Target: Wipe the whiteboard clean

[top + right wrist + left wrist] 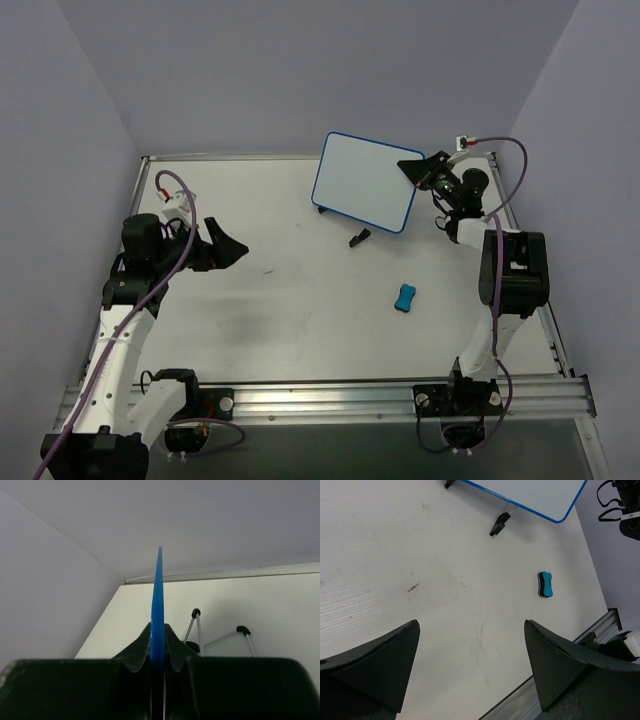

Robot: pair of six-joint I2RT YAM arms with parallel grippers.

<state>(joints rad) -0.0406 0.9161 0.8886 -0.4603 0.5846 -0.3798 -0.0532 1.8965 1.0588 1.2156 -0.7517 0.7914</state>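
The whiteboard (365,181), white and blank with a thin blue rim, stands tilted at the back of the table on two black feet. My right gripper (414,168) is shut on its right edge; the right wrist view shows the blue rim (158,605) edge-on between the jaws, my gripper (158,632) clamped on it. The board's lower part also shows in the left wrist view (540,495). A small blue bone-shaped eraser (405,297) lies on the table in front of the right arm, also in the left wrist view (546,584). My left gripper (228,243) is open and empty over the left side of the table (470,630).
The table (280,300) is white with purple walls on three sides and a metal rail (330,398) along the near edge. The board's wire stand legs (197,625) show behind it. A dark foot (359,237) of the board rests on the table.
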